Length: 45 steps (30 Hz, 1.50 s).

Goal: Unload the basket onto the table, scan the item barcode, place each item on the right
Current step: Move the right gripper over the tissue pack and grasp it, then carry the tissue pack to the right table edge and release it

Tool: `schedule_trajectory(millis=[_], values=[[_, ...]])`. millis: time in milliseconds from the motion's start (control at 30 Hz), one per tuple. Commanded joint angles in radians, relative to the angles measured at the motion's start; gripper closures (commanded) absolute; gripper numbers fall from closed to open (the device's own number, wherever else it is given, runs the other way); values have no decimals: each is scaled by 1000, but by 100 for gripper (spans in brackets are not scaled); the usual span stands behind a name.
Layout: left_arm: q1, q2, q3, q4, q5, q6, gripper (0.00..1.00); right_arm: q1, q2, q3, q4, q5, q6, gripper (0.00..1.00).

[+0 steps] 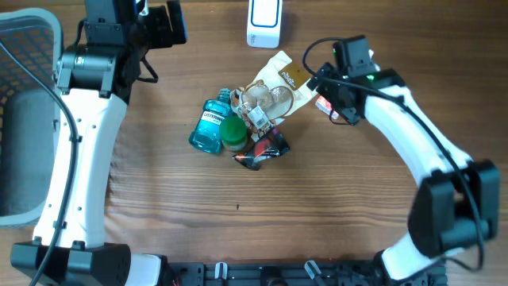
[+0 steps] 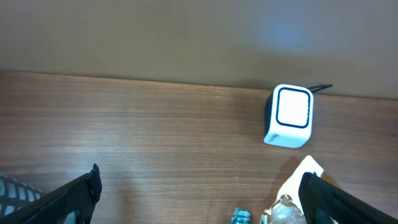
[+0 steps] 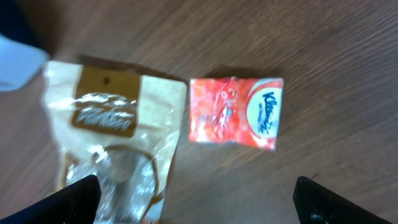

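Observation:
A heap of items lies mid-table: a beige pouch (image 1: 278, 83), a blue mouthwash bottle (image 1: 209, 128), a green-lidded jar (image 1: 232, 133) and a dark packet (image 1: 262, 149). A red tissue pack (image 3: 235, 112) lies apart on the wood, to the right of the pouch (image 3: 115, 143). My right gripper (image 1: 331, 95) hovers open over that pack, its fingers (image 3: 339, 202) wide and empty. The white barcode scanner (image 1: 263, 24) stands at the far edge. My left gripper (image 1: 171, 28) is open and empty at the back left, with the scanner (image 2: 289, 115) ahead of it to the right.
A grey mesh basket (image 1: 24, 119) fills the left edge of the table. The pouch's corner (image 2: 300, 180) and the bottle's cap (image 2: 239, 216) show at the bottom of the left wrist view. The scanner's cable (image 2: 320, 88) runs off behind it.

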Motion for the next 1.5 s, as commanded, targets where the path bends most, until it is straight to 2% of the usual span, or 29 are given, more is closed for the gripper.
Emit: schedule_trajectory(millis=[0, 267, 600, 1033, 1100, 1233, 1333, 1400, 1467], values=[[3, -2, -2, 0, -33, 25, 0, -2, 94, 45, -7, 41, 26, 0], [8, -1, -2, -1, -34, 51, 0, -5, 138, 45, -18, 157, -7, 0], [7, 3, -11, 2, -34, 50, 0, -42, 209, 45, 57, 79, -111, 0], [8, 5, -28, -6, -33, 50, 0, -42, 252, 44, 96, 68, -129, 1], [7, 5, -28, -8, -33, 50, 0, -42, 275, 43, 94, 53, -129, 4], [8, 5, -28, -16, -33, 50, 0, -42, 289, 43, 90, 46, -129, 31], [7, 5, -28, -23, -33, 50, 0, -43, 289, 43, 98, 47, -129, 44], [7, 5, -28, -27, -33, 50, 0, -47, 286, 43, 96, 50, -149, 51], [7, 5, -28, -31, -33, 50, 0, -55, 278, 45, 80, 55, -156, 51]])
